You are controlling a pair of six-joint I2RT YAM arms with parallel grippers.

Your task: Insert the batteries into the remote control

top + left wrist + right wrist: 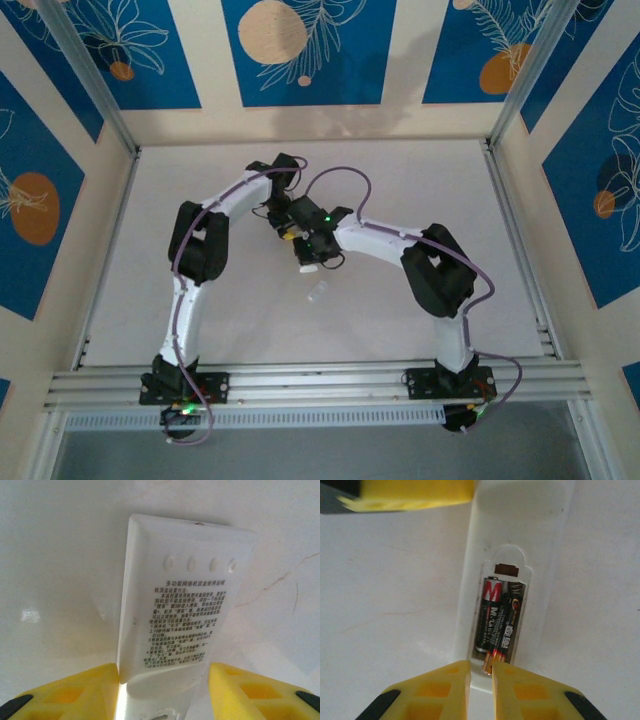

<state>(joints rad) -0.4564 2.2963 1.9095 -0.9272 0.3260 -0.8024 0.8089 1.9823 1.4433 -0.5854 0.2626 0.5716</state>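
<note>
The remote control (185,605) lies back-up on the white table, its printed label facing my left wrist camera. My left gripper (165,680) brackets its far part; the left pad touches its edge and the right pad sits close against the other side. In the right wrist view the remote control (547,580) has its battery bay uncovered. One black-and-red battery (489,612) lies flat in the bay. The second battery (509,625) sits beside it, tilted, its coppery end pinched between the fingertips of my right gripper (481,672). From above, both grippers (288,232) (310,252) meet mid-table.
A small white piece (317,292) lies loose on the table just in front of the grippers. A yellow finger of the left gripper (410,492) stands at the remote's far end. Metal frame rails (320,378) run along the table's near edge and both sides.
</note>
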